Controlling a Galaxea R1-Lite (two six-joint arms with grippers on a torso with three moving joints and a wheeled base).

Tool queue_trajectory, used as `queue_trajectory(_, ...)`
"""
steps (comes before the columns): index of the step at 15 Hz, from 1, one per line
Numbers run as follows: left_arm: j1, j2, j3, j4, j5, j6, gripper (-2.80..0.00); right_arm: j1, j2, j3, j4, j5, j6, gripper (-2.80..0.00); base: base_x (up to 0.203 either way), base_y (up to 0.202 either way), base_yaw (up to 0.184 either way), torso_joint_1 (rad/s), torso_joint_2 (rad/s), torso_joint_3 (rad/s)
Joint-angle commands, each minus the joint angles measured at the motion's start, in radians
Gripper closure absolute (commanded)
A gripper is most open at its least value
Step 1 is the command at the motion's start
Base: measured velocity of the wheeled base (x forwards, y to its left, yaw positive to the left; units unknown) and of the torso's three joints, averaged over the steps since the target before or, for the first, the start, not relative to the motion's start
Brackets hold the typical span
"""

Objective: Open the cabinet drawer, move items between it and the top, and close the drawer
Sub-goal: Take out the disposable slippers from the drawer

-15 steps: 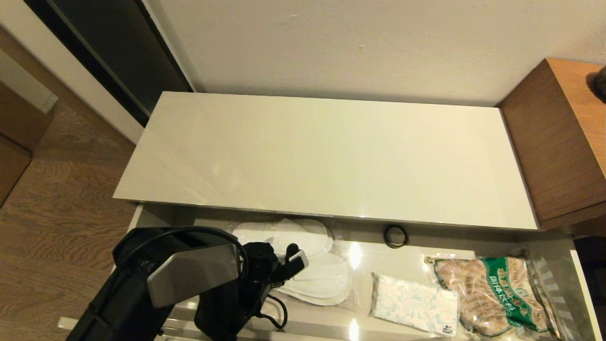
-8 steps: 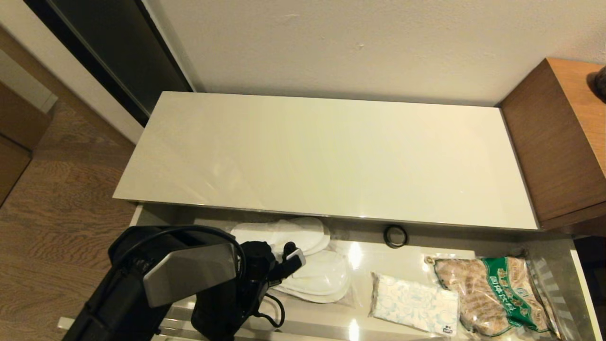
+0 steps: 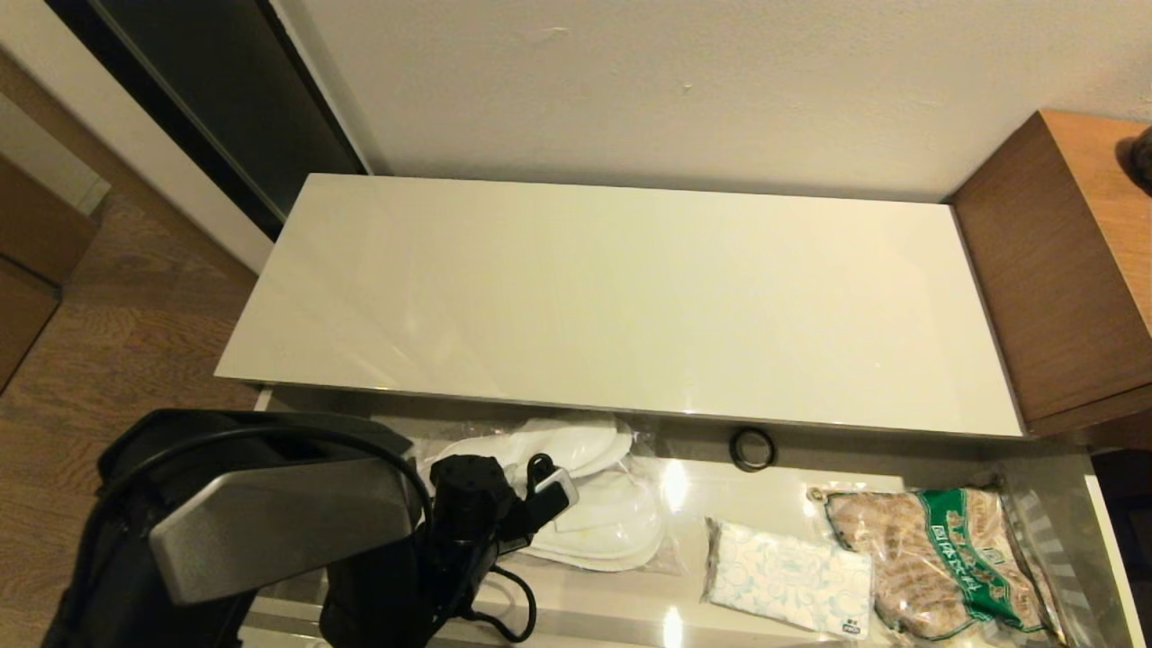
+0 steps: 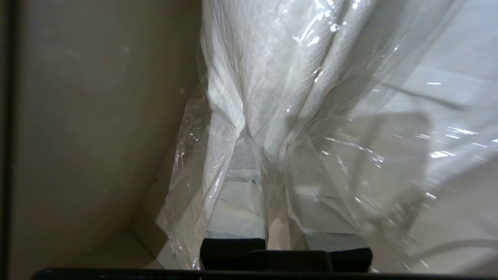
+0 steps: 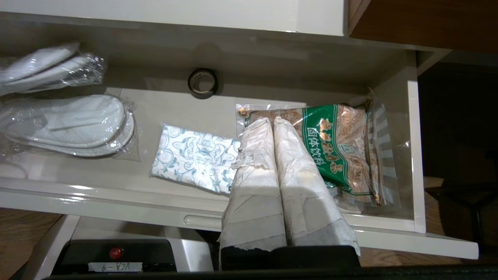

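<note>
Two packs of white slippers [image 3: 598, 513] lie in the open cabinet drawer [image 5: 272, 64]; the left hand [image 4: 272, 171] pinches the clear bag of one. Beside them lie a patterned tissue pack [image 5: 196, 158] and a green-labelled food bag [image 5: 342, 146] printed with Chinese characters. Pressed together, the right hand [image 5: 273, 128] hovers above.

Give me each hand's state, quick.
Left hand: closed on the bagged slippers in the drawer.
Right hand: closed, empty, above the drawer.

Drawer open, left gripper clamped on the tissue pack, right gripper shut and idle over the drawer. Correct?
Not quite: the left gripper is clamped on the bagged slippers, as the left wrist view shows. The tissue pack lies untouched in the drawer. The rest stands.
</note>
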Motion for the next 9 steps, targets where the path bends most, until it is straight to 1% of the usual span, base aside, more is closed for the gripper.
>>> queue_trajectory(1, -0.026, -0.095, 0.062, -0.007, 0.003, -0.005, 0.00, 0.000, 0.001, 0.000, 0.000, 0.000, -0.001, 0.00, 0.000, 0.000, 0.000, 0.000, 0.00, 0.000)
queue_trajectory(5, -0.099, -0.214, 0.222, -0.001, -0.009, -0.027, 0.00, 0.000, 0.001, 0.000, 0.000, 0.000, -0.001, 0.00, 0.000, 0.000, 0.000, 0.000, 0.00, 0.000)
queue_trajectory(9, -0.196, -0.283, 0.293, 0.007, -0.030, -0.026, 0.00, 0.000, 0.001, 0.000, 0.000, 0.000, -0.001, 0.00, 0.000, 0.000, 0.000, 0.000, 0.00, 0.000)
